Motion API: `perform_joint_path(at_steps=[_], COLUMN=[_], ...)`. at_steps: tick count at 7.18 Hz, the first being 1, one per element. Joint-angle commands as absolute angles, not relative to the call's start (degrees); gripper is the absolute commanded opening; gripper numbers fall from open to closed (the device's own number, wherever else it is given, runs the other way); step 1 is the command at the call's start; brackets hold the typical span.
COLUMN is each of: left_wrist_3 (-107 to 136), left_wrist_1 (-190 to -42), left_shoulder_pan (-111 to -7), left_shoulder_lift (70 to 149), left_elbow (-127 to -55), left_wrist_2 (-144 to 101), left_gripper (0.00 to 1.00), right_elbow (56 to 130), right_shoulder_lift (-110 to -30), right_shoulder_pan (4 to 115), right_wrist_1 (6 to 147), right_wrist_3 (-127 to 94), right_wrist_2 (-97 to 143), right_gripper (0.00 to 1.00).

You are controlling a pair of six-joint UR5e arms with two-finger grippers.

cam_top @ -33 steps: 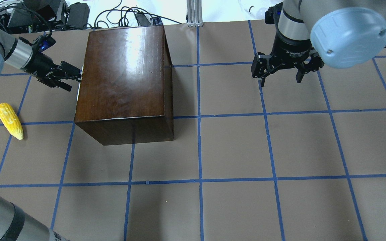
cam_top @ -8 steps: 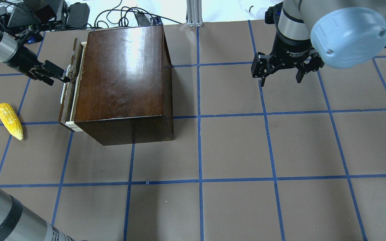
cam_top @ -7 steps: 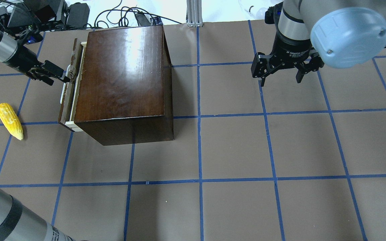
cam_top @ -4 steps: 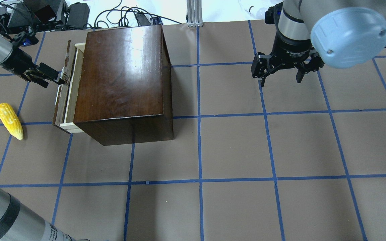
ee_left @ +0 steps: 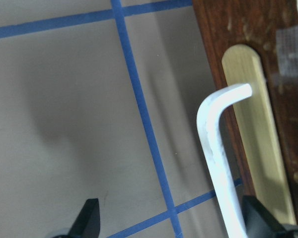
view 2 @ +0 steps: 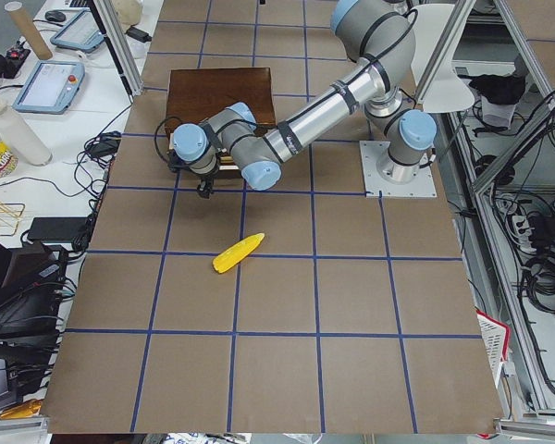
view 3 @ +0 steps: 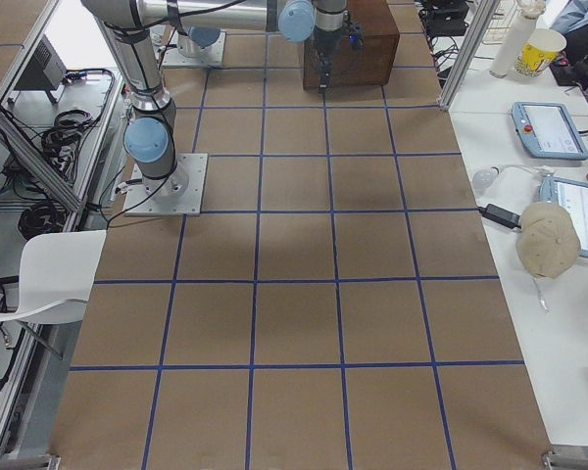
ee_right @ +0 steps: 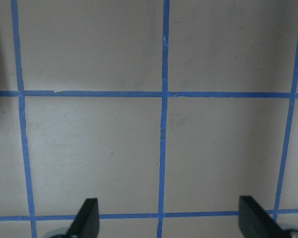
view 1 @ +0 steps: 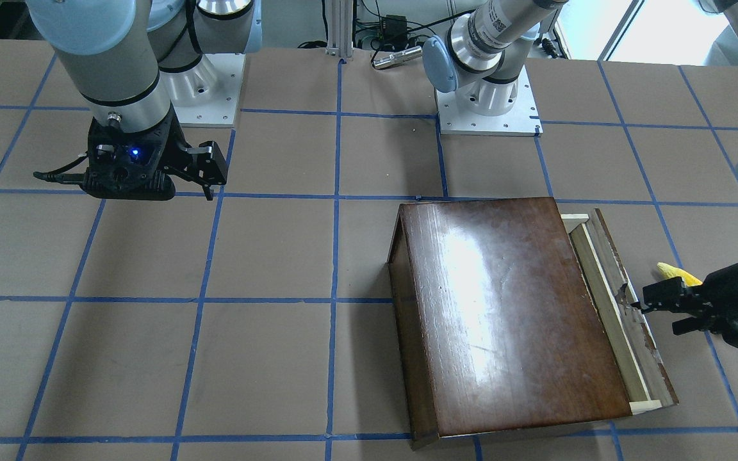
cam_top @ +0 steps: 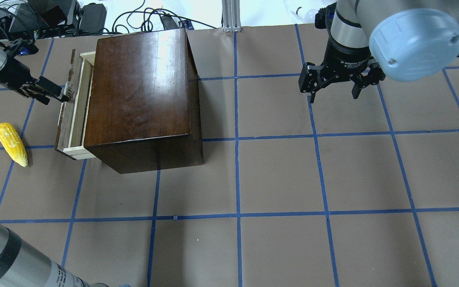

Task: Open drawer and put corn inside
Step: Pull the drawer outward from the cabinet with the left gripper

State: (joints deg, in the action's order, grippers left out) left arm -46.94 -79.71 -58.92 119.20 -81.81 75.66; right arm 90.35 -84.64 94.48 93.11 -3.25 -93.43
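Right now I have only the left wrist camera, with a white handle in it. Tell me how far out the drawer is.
Observer: The drawer is only partly out of the box; the overhead view shows a narrow strip of its pale inside.
Operator: Give me the corn's position.
Observer: The corn lies on the table off the drawer's front, apart from it, toward its end nearer the robot.
Operator: Report the right gripper.
Observer: The right gripper hangs over bare table across from the box, jaws open, holding nothing.
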Motion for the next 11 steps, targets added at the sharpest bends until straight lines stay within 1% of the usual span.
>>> perform_joint_path(at_steps=[1, 4, 11], left_wrist_3=[-48.51, -50.98, -58.27], left_wrist_1=[-79.63, -79.72, -79.37], left_shoulder_pan=[-58.71, -57.66, -57.48], left_shoulder_lift=[119.27, 120.06, 121.11], left_elbow=[-81.48, -79.72, -76.47], left_wrist_2=[76.29, 78.83, 86.04], left_gripper=[0.99, 0.98, 0.98], right_elbow=[90.35, 90.35, 90.35], right_shoulder_lift=[-84.73, -84.64, -84.73], right_shoulder_pan=[94.48, 94.48, 94.48], right_wrist_1=[93.08, 93.08, 93.16], right_wrist_3=[-3.25, -3.25, -3.25], right_wrist_2=[-93.43, -93.43, -93.43], right_gripper=[1.0, 1.0, 1.0])
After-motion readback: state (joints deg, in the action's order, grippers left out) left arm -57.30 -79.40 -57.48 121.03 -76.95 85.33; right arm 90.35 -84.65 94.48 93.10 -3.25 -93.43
